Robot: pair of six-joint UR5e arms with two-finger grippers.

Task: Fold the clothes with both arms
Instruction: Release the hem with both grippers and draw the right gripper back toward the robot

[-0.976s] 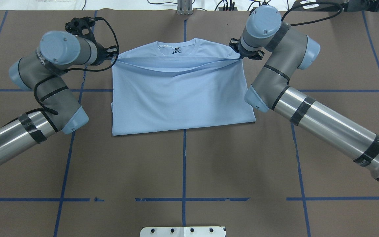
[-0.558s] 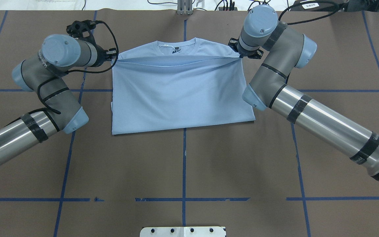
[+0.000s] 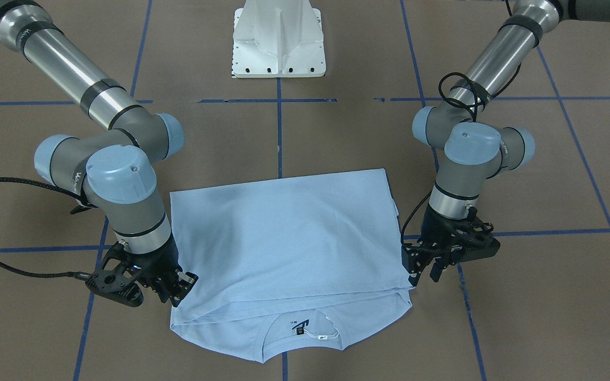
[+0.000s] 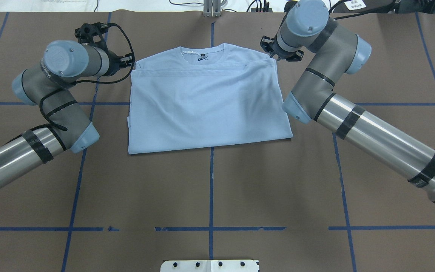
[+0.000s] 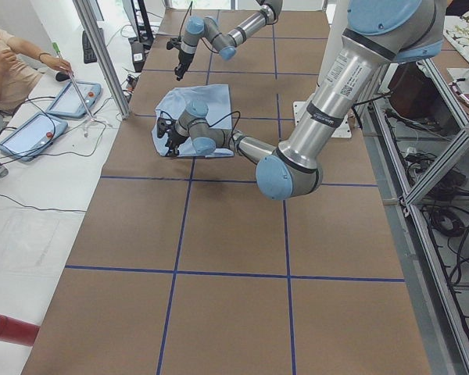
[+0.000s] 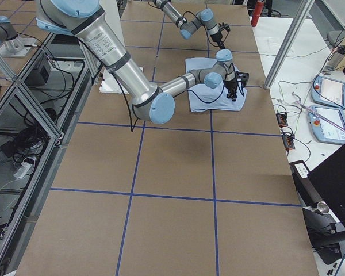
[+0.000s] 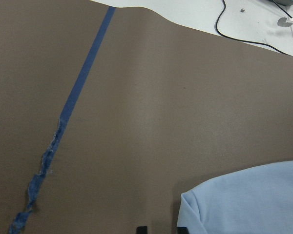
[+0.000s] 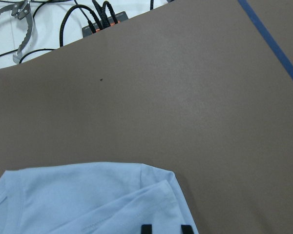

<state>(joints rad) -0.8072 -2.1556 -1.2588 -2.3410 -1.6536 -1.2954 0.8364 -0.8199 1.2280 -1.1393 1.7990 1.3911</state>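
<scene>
the t-shirt (image 4: 210,102) lay folded once, upper middle of the overhead view. the left gripper (image 3: 424,272) and right gripper (image 3: 178,290) sat beside it, slightly open, holding nothing. more folds seemed left.

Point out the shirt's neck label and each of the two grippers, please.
neck label (image 3: 300,325), exterior front-facing view, on its dark printed patch.
left gripper (image 3: 424,274), exterior front-facing view, midway between its fingertips.
right gripper (image 3: 182,292), exterior front-facing view, midway between its fingertips.
</scene>
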